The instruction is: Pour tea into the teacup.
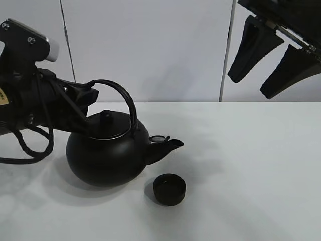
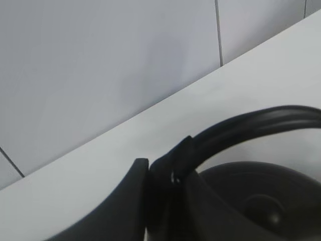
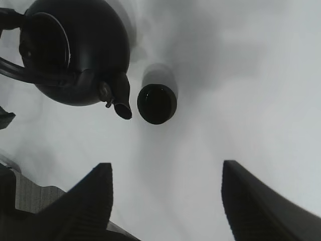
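The left gripper (image 2: 165,201) is clamped on the kettle (image 1: 108,150) handle to control tilt; the teacup (image 1: 169,189) stands near the desk's front edge, just beyond the spout; the right gripper (image 1: 273,55) hangs clear, fingers apart, empty.

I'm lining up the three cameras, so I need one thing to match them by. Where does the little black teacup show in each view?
Exterior high: the teacup sits low in the middle, on the white table in front of the kettle's spout.
Left wrist: not in it; only the kettle's handle and lid show.
Right wrist: the teacup lies right beside the spout tip.
Shared landmark: the kettle.
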